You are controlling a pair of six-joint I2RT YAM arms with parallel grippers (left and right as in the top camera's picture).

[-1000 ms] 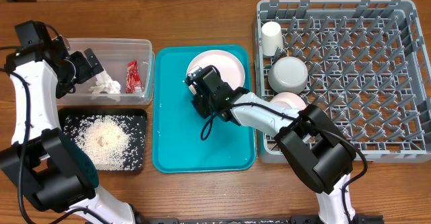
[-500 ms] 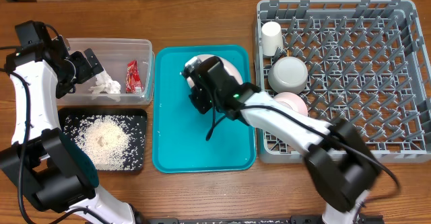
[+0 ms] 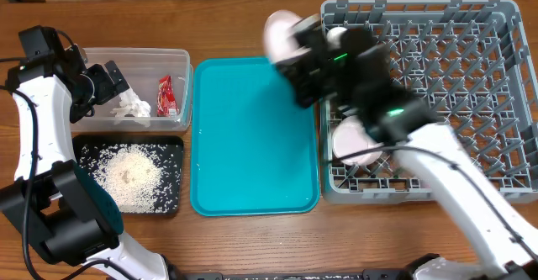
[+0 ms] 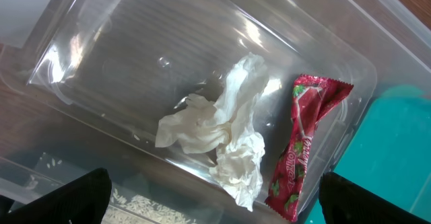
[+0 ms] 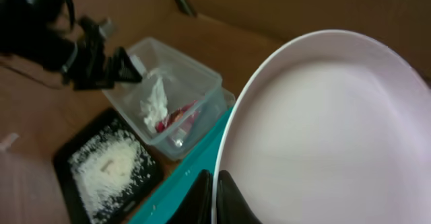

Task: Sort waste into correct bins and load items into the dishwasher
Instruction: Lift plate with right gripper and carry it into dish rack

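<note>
- The grey dish rack (image 3: 471, 5) is filling the right side of the table, with a pale bowl (image 3: 353, 141) sitting in its near-left part, partly under the right arm.
- The teal tray (image 3: 252, 145) is lying just left of the rack.
- The pink plate (image 5: 323, 130) is hanging in the air over the gap between the teal tray's far-right corner and the rack's far-left corner, blurred in the overhead view.
- The right gripper (image 5: 215, 197) is pinching the plate's rim, its jaws clamped narrow on it.
- The black tray (image 3: 171, 150) is lying at near left, carrying the white rice (image 3: 128, 175).
- The clear tub (image 4: 135, 49) is sitting just beyond it, holding the crumpled tissue (image 4: 225, 140) and, to its right, the red wrapper (image 4: 303, 143).
- The left gripper (image 3: 113, 85) is hovering over the tub, jaws spread wide, gripping nothing.
</note>
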